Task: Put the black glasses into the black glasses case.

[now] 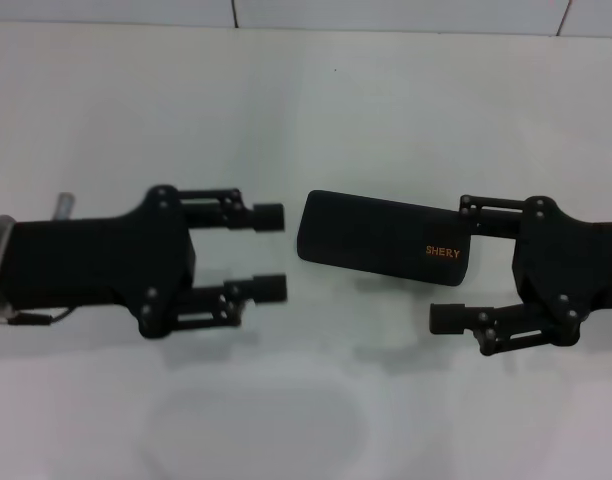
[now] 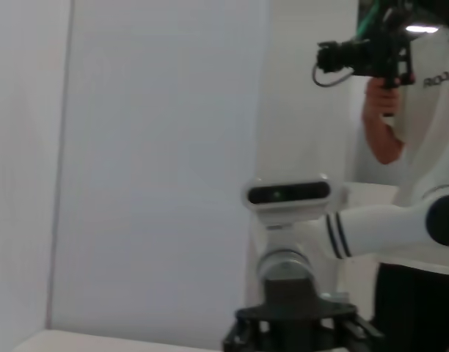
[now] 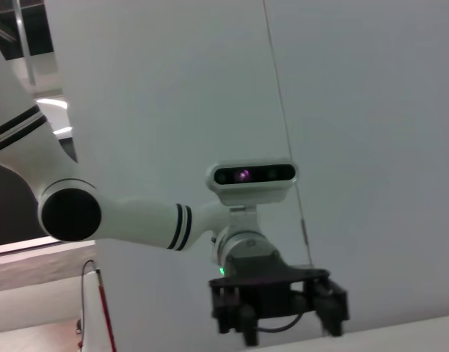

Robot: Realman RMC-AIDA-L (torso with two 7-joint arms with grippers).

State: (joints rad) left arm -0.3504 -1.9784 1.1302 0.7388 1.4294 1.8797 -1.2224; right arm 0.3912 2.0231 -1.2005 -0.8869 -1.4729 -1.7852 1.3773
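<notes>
Two grippers flank the case [image 1: 384, 239] lying shut on the surface [image 1: 306, 110]: left gripper [image 1: 270, 252] just beside one end, right gripper [image 1: 456, 262] at the lettered end, fingers open, likely to steady it. No glasses visible.

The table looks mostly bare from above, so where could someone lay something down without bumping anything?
The widest free stretch of table lies in front of both grippers, nearest the robot. Another runs behind them, up to the back wall. The middle is crowded: the closed black glasses case sits between the open left gripper and the open right gripper, whose upper finger overlaps it.
</notes>
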